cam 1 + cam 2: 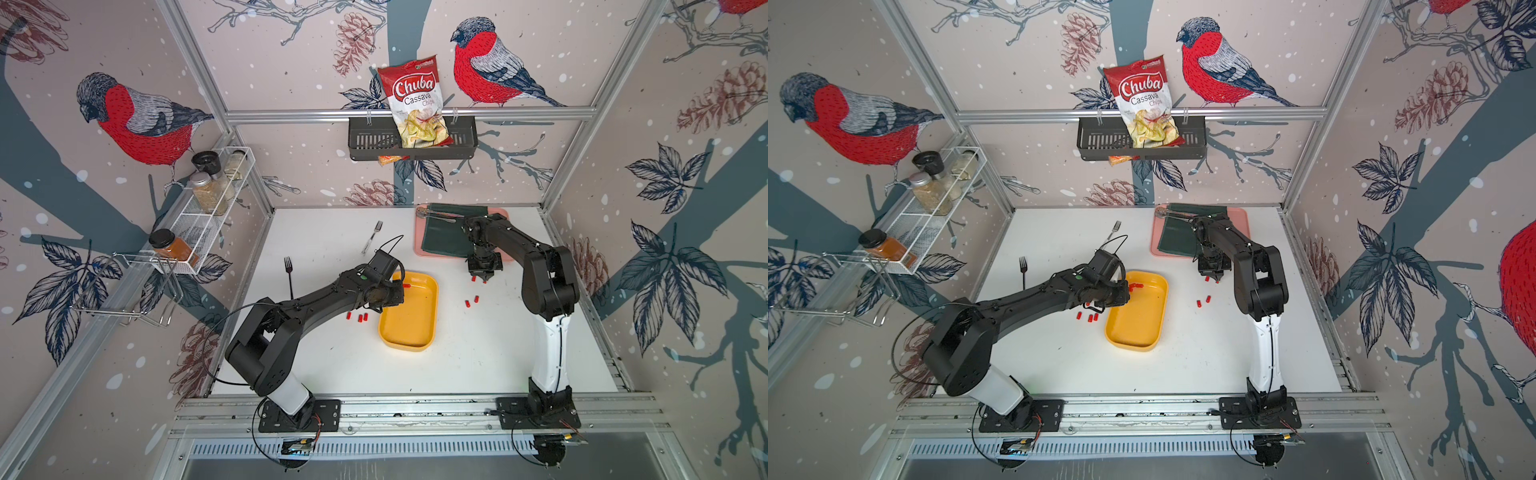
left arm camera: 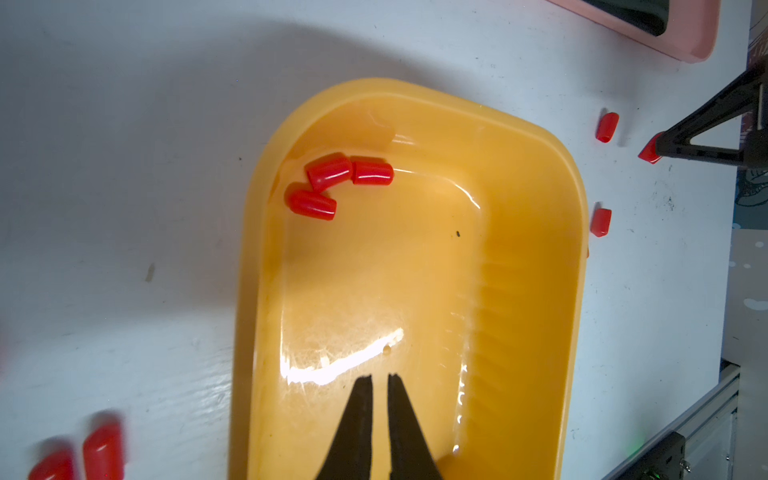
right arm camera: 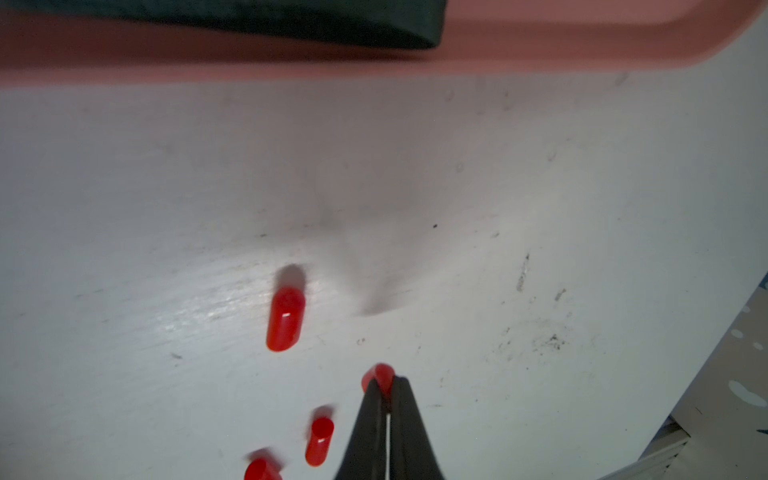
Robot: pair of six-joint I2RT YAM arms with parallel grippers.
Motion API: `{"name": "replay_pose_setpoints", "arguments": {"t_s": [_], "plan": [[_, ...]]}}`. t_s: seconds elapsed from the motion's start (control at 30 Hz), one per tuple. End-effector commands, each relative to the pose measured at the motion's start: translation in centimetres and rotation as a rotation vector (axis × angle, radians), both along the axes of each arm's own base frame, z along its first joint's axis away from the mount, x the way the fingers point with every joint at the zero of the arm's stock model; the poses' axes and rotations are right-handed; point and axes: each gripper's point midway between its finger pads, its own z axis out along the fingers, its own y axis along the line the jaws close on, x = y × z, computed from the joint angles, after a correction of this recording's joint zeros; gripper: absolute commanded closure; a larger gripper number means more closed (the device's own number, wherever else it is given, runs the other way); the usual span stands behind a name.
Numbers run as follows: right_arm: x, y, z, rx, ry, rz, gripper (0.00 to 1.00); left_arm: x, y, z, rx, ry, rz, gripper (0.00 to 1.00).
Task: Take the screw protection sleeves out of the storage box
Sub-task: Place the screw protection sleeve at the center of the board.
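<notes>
Standing mid-frame on the white tabletop [image 1: 457,365]: 1 yellow storage box [image 1: 406,345]. Contents: 3 red screw protection sleeves [image 1: 1136,286], bunched at its upper-left corner in a top view. Left pincer [image 2: 380,378]: above the box floor, tips almost together, nothing between them. Right pincer [image 3: 388,388]: clamped on 1 sleeve [image 3: 380,374], low over the tabletop below the pink tray [image 1: 419,249]. Loose on the tabletop: 3 spare sleeves [image 1: 360,318] left of the box, 3 further sleeves [image 1: 471,301] right of it.

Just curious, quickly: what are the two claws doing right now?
Left gripper: nearly closed, empty, over the storage box.
Right gripper: closed on a red sleeve.
</notes>
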Motion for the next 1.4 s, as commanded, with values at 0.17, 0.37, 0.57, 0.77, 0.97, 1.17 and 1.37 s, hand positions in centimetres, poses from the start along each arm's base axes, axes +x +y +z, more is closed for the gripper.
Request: {"name": "replay_pose_setpoints", "arguments": {"t_s": [0.17,0.37,0.57,0.77,0.97,1.17,1.37], "plan": [[0.7,-0.1,-0.9,-0.014,-0.007,0.011,1.00,-0.2,0.3,0.1,0.011,0.006,-0.016,0.87],[1.3,0.0,-1.2,-0.013,-0.027,0.011,0.98,0.0,0.3,0.6,0.005,-0.001,-0.012,0.86],[1.2,-0.1,-1.7,-0.018,-0.021,0.015,0.92,0.1,0.3,0.8,0.002,-0.006,-0.009,0.86],[1.3,-0.3,-1.2,-0.021,-0.036,0.006,0.78,0.0,0.3,0.9,0.000,-0.007,-0.009,0.87],[1.2,-0.4,-0.4,-0.017,-0.052,-0.005,0.76,0.0,0.2,1.2,-0.008,-0.011,-0.011,0.86],[1.2,-0.9,1.2,-0.035,-0.086,-0.015,0.75,0.1,0.2,1.5,-0.010,-0.017,-0.009,0.85],[1.2,-0.5,3.4,0.002,-0.141,-0.045,0.75,1.1,0.4,2.5,0.034,-0.058,-0.013,0.77]]}}
